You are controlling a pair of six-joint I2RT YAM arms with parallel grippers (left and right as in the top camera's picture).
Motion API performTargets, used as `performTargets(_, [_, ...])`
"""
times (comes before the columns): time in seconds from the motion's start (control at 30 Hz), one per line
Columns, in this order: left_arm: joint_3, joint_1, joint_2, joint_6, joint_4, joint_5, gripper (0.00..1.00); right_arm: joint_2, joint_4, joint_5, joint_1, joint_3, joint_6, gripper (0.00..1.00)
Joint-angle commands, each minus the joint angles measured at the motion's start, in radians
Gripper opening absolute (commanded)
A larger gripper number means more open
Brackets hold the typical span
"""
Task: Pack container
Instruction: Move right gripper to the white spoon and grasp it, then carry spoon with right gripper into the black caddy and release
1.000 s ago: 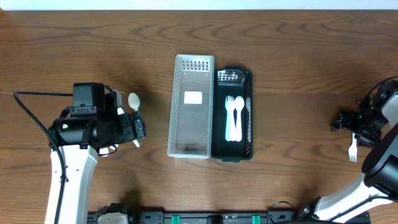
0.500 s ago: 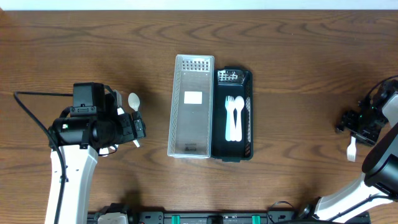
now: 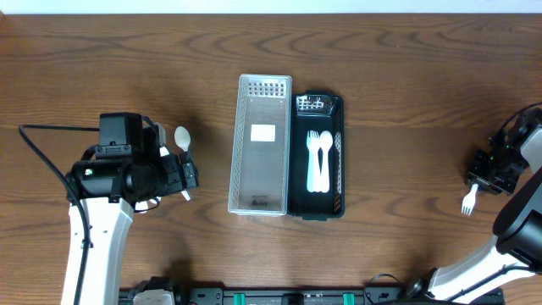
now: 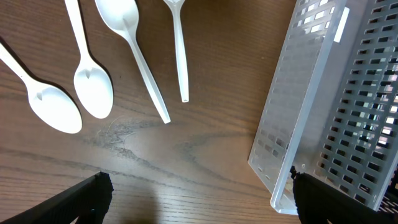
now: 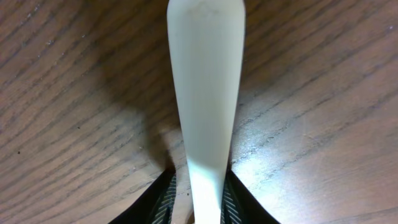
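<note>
Basket (image 3: 240,144) just left of tray (image 3: 340,152), cutlery (image 3: 318,161) inside; spoons (image 4: 93,87) farther left.

A dark brown wooden table (image 3: 406,85) fills almost the whole overhead view, its grain running in long wavy bands from the left edge to the right edge. Beyond the far edge lies a narrow pale strip (image 3: 271,5); whether it is wall or floor cannot be told. The light is soft and even, leaving a dull sheen (image 4: 146,140) on the wood in the left wrist view.
</note>
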Motion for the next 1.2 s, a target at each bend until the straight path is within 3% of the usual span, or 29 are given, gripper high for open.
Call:
performTargets(0.0, [0.014,0.004,-0.007,0.005,-0.003,-0.005,0.95,0.074,0.017,-0.076,-0.002,-0.030,0.000,0.25])
performTargets(0.63, [0.014,0.004,-0.007,0.005,-0.003,-0.005,0.95,0.074,0.020,-0.075,0.003,-0.029,0.023,0.01])
performTargets(0.87, [0.014,0.004,-0.007,0.005,-0.003,-0.005,0.95,0.059,-0.005,-0.190,0.019,0.010,0.042,0.01])
performTargets(1.0, [0.014,0.004,-0.007,0.005,-0.003,-0.005,0.95,0.002,-0.071,-0.248,0.072,0.098,0.045,0.01])
performTargets(1.17, [0.014,0.004,-0.007,0.005,-0.003,-0.005,0.95,-0.140,-0.134,-0.247,0.239,0.238,0.045,0.01])
